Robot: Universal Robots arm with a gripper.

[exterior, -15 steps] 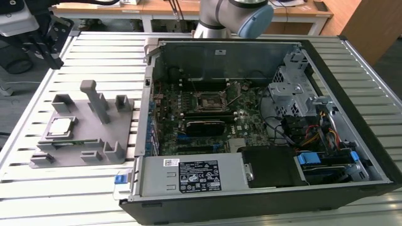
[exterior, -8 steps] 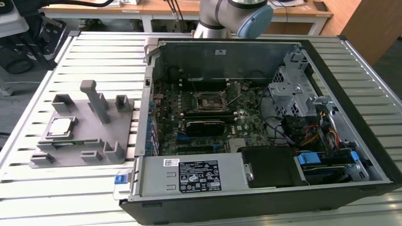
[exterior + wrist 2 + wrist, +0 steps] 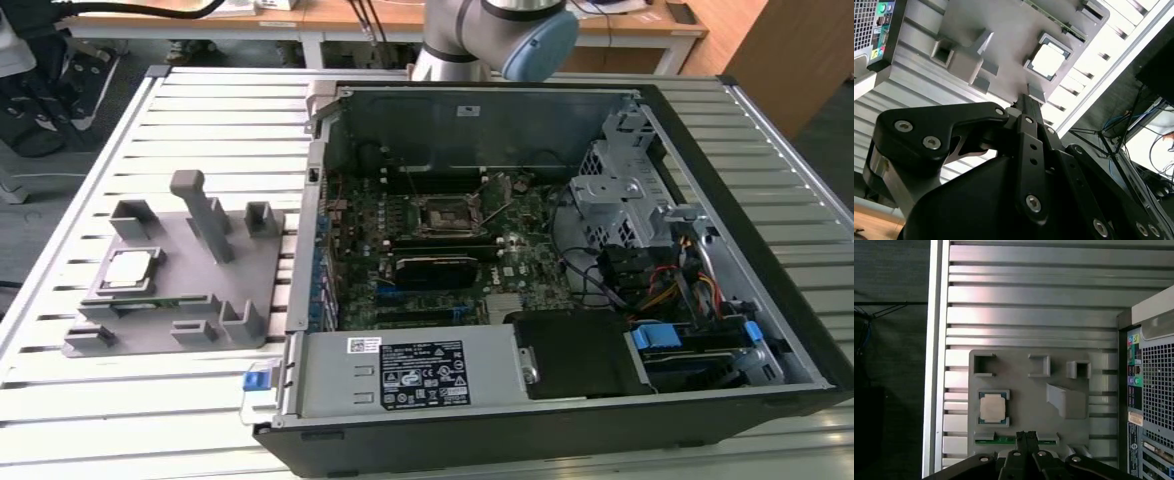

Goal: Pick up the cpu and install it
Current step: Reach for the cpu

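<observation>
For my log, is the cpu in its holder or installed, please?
In the holder: the cpu lies flat in its recess.

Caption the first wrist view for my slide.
Closed gripper above the grey holder, cpu resting in its pocket.

cpu (image 3: 130, 268) top: pale metal, satin sheen. Holder (image 3: 200, 287): matt grey plastic. Table (image 3: 214, 120): ribbed bare metal, slightly glossy.

The desk (image 3: 200, 100) was pale metal, its long parallel slats catching soft, even light. Beyond its far edge stood a wooden table (image 3: 360, 12) on white legs. Dark grey floor (image 3: 40, 235) ran along the exterior view's left, crossed by thin cables (image 3: 891, 303). A brown wooden panel (image 3: 787, 60) rose far right.
</observation>
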